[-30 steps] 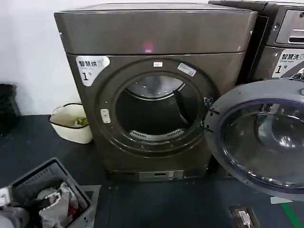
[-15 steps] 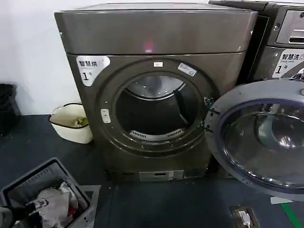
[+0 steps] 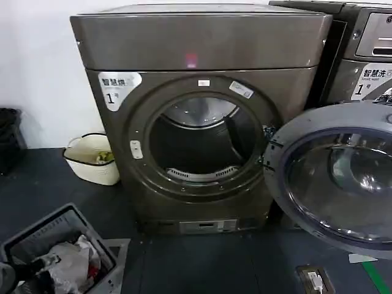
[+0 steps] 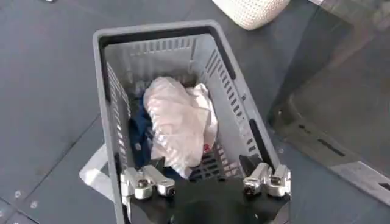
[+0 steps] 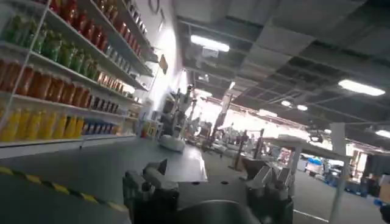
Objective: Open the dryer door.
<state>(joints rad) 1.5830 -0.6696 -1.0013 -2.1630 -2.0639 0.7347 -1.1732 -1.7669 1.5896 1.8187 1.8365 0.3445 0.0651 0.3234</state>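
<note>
— Dryer door (image 3: 337, 177), where was it?

— It stood swung wide open to the right of the bronze-grey dryer (image 3: 202, 116), hinged at the drum opening's right side, its pale inner rim and dark glass facing the head camera. Its right part was cut off by the picture's edge, and reflections in the glass made the inside hard to read.

— And the drum?

— The round drum opening (image 3: 202, 144) lay bare; the inside was dim, with only the perforated back and a grille at the bottom lip to be made out.

— The arms?

— The left gripper (image 4: 206, 182) hung low over a grey laundry basket (image 4: 109, 91), its two fingers spread apart with nothing between them. In the head view just a dark bit of that arm showed at the lower left corner. The right gripper (image 5: 207, 185) pointed away toward a room with shelves of bottles (image 5: 55, 79); its fingers were spread too, gripping nothing, and their tips were blurred.

— What was in the basket?

— A crumpled white cloth (image 4: 177, 122) over something dark blue, mostly hidden.

— The room?

— A dark floor (image 3: 202, 263), a white wall behind, a small cream basket (image 3: 92, 160) just left of the dryer. A second grey machine (image 3: 361, 55) stood at the right, partly hidden by the open door and cut off by the edge
</note>
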